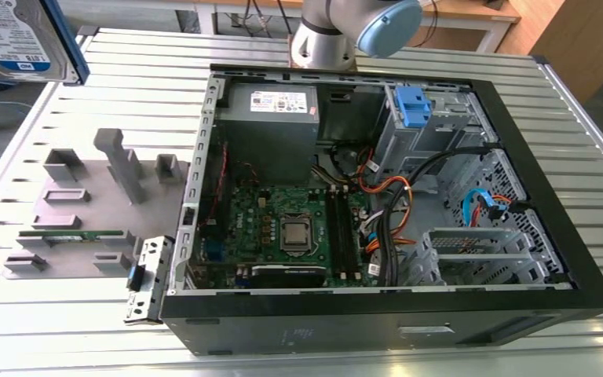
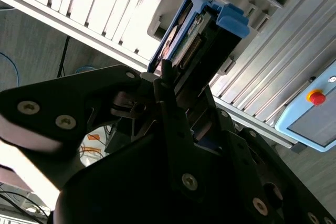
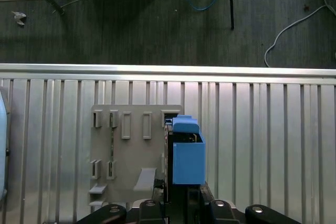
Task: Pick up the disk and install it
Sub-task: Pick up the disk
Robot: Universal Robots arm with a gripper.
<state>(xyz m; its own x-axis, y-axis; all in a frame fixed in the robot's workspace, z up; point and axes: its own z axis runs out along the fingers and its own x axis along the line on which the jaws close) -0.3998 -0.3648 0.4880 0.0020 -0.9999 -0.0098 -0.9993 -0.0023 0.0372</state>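
Aluminium slatted table (image 1: 50,330) bears an open computer case (image 1: 385,314) and grey fixture plate (image 1: 82,204) over dark floor (image 3: 157,24), while the gripper (image 2: 184,85) clamps the disk (image 1: 13,35).

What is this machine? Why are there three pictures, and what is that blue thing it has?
It is a robot arm with a gripper, a sort of pinching hand. The exterior view comes from a camera standing apart; both wrist views come from cameras riding on the arm. On the slatted metal table sit an open computer case and a grey holder plate. The gripper holds the disk, a silver drive in blue rails, in the air over that plate.
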